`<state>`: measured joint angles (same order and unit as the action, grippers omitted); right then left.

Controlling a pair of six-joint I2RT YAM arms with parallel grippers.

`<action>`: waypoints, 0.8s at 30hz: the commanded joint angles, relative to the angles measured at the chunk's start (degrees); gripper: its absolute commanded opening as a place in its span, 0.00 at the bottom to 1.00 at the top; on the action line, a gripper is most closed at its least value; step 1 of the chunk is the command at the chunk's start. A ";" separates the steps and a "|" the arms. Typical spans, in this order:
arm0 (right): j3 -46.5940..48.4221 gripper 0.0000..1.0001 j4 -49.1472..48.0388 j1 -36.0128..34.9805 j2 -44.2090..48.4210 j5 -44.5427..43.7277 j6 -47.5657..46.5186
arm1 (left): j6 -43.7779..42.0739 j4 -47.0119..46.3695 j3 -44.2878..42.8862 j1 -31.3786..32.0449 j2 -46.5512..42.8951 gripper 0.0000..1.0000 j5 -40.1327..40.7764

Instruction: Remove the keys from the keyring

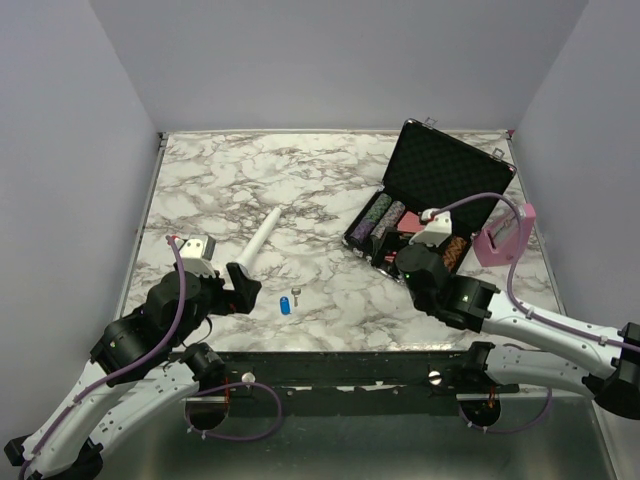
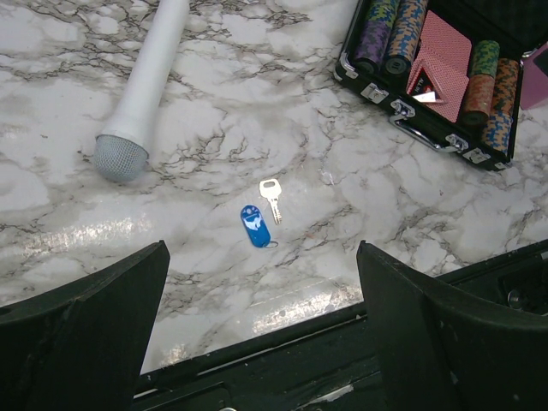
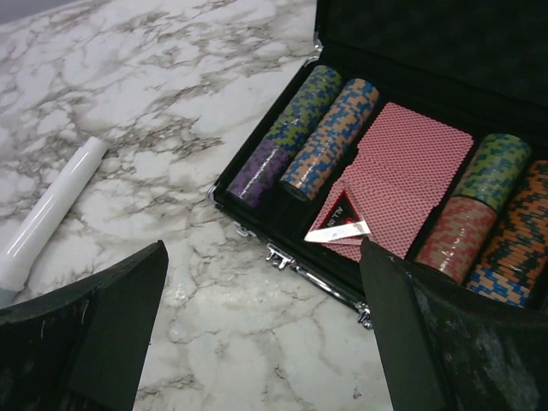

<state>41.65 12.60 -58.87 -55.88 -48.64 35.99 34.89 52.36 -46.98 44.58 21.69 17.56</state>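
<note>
The keys (image 2: 254,226) lie just ahead of the left gripper (image 2: 261,257), centred between its wide-spread fingers, with the keyring (image 2: 272,246) at the blue head's near end. It should probably descend straight and pinch the ring. The right gripper (image 3: 261,257), also spread, faces the open case (image 3: 291,267), which holds poker chips (image 3: 330,137) and red cards (image 3: 402,171).

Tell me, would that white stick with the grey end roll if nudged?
Probably: the white stick looks round and lies flat on the marble table, so a sideways nudge could roll it. Its grey end looks wider, so it would likely curve. Lying straight, it seems rigid.
</note>
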 commanded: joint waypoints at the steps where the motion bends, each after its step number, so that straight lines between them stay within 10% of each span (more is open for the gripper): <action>1: -1.13 1.00 -0.74 -0.10 0.68 -12.68 1.09 | -0.53 -0.86 0.66 -0.37 0.02 0.99 0.46; 24: -8.94 1.00 -0.20 -0.19 3.92 9.60 8.48 | -0.35 -0.94 0.66 -0.37 -0.86 0.99 0.81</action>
<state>37.32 14.55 -58.87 -54.98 -46.61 42.22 34.89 52.36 -46.78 44.58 21.67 17.58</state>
